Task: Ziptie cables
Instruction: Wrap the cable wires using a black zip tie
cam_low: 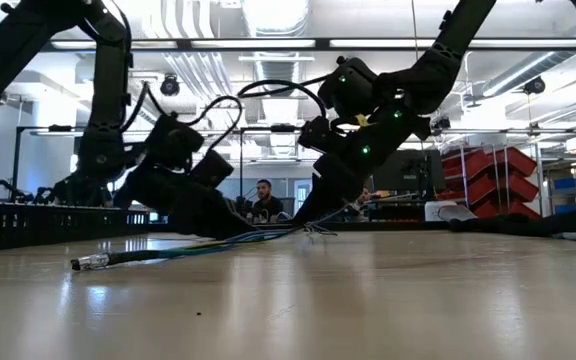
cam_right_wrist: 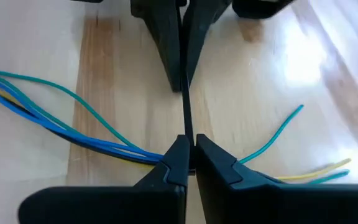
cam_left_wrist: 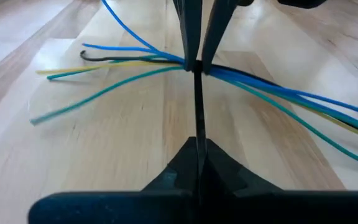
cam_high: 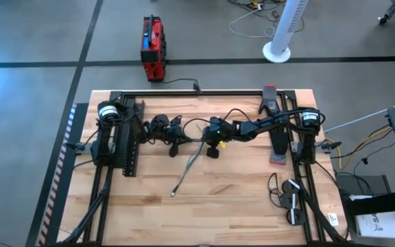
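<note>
The black zip tie (cam_left_wrist: 198, 106) runs taut between the left gripper (cam_left_wrist: 198, 163) and right gripper (cam_right_wrist: 188, 163) (both clamped on it), crossing the cables (cam_left_wrist: 260, 84) lying along the worktop (cam_left_wrist: 123, 143).

Cables (cam_left_wrist: 272, 87) blue, teal, yellow, black; zip tie (cam_left_wrist: 198, 112) black; table (cam_high: 238, 192) light wood.

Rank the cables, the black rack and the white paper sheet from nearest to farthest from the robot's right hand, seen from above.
From the right hand, mid-table:
1. Cables: right at the hand, trailing toward the table's front.
2. Black rack: on the table's left side.
3. White paper sheet: off the table, far right.
</note>
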You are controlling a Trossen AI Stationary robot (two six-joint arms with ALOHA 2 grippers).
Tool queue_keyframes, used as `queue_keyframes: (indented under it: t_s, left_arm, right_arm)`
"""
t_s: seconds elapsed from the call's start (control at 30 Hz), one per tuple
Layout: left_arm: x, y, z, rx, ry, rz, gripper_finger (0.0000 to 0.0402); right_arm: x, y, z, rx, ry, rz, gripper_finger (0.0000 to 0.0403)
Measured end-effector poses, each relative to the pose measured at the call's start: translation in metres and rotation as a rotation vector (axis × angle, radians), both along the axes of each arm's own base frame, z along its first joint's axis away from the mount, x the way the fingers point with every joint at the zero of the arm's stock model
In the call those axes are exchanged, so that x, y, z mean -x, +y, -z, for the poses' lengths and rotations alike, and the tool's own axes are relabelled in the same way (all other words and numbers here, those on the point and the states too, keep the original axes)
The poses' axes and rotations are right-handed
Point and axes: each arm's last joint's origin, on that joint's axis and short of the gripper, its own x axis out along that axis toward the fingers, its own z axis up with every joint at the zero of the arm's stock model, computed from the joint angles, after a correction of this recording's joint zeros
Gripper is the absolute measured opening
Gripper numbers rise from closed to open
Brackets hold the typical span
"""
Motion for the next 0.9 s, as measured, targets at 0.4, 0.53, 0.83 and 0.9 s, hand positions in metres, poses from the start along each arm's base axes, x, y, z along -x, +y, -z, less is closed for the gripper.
queue_keyframes:
  t_s: [0.4, 0.53, 0.83, 0.9]
  left_arm:
    - [-0.039, -0.003, -0.012, 0.009, 0.011, 0.015, 0.0084]
    - [-0.061, -0.007, -0.019, 0.000, 0.038, 0.001, 0.0112]
    - [-0.082, -0.015, -0.027, 0.013, 0.095, -0.036, 0.0023]
    - [-0.084, -0.019, -0.026, 0.007, 0.113, -0.091, 0.0009]
  right_arm:
    - [-0.001, 0.000, -0.001, 0.022, -0.017, -0.017, 0.0002]
    - [0.001, 0.000, 0.002, 0.014, 0.014, -0.017, 0.0002]
    - [0.007, 0.002, 0.007, -0.039, 0.070, 0.017, 0.0002]
    - [0.008, 0.002, 0.008, -0.048, 0.070, 0.010, 0.0002]
